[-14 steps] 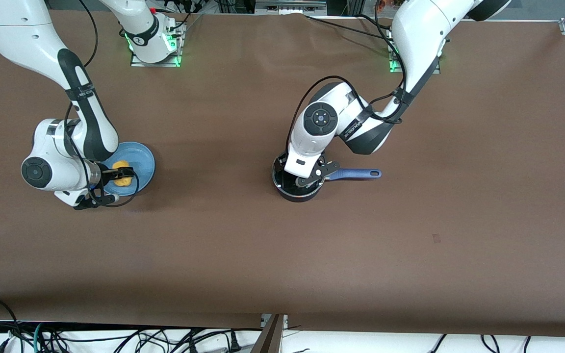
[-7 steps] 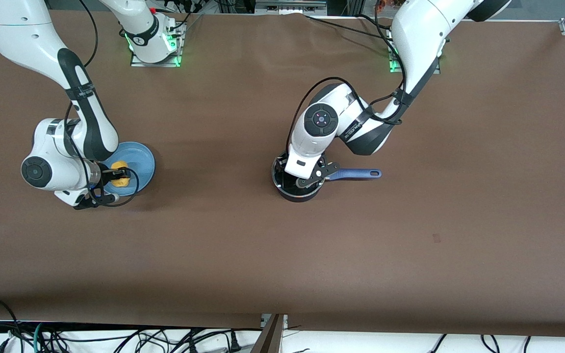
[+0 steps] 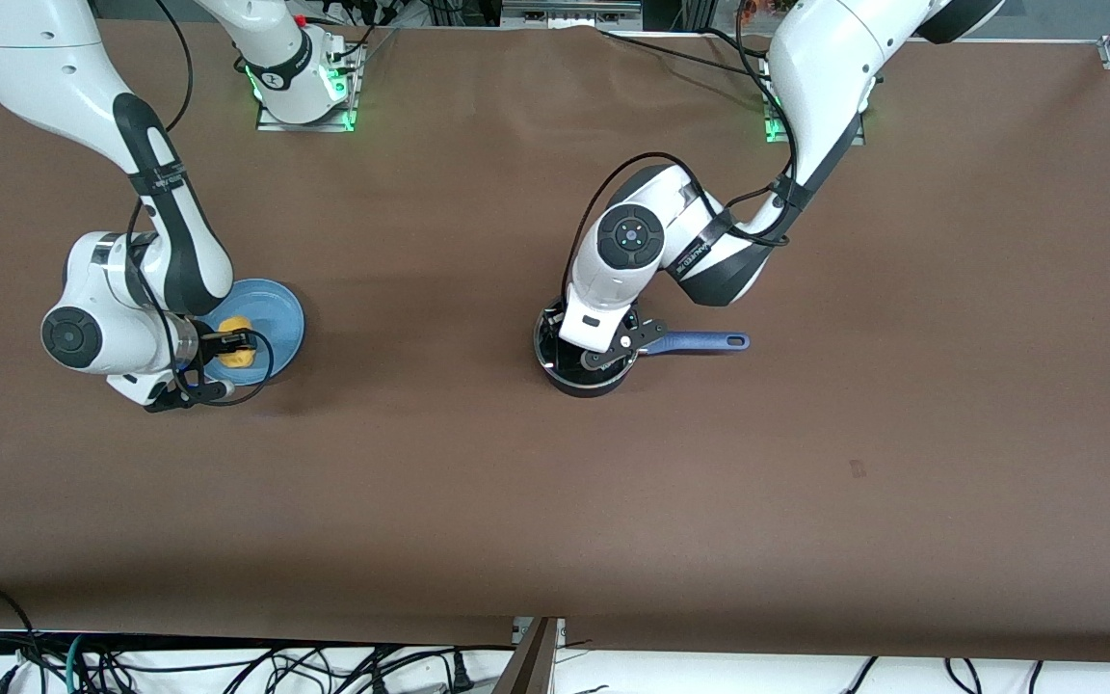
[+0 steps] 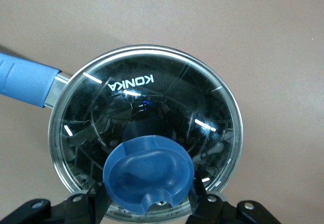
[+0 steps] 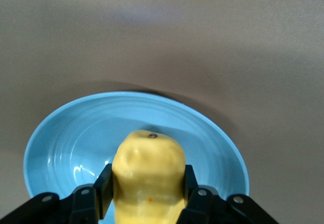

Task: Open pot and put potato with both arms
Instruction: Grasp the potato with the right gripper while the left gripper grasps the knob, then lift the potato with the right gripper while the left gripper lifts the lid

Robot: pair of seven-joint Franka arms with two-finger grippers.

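The left gripper (image 4: 148, 204) is pinching the blue knob (image 4: 148, 174) of the glass lid (image 4: 146, 128), which is sitting on the pot (image 3: 582, 359) near the middle of the desk (image 3: 555, 501); gripping the knob gives it a central hold for lifting the lid straight off. Toward the right arm's end, the right gripper (image 5: 147, 189) is clamping the potato (image 5: 148, 176) over the blue plate (image 5: 66, 138), probably keeping it ready until the pot's mouth is uncovered.

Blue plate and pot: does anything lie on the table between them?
Nothing: in the front view the brown table is bare between the blue plate and the pot.
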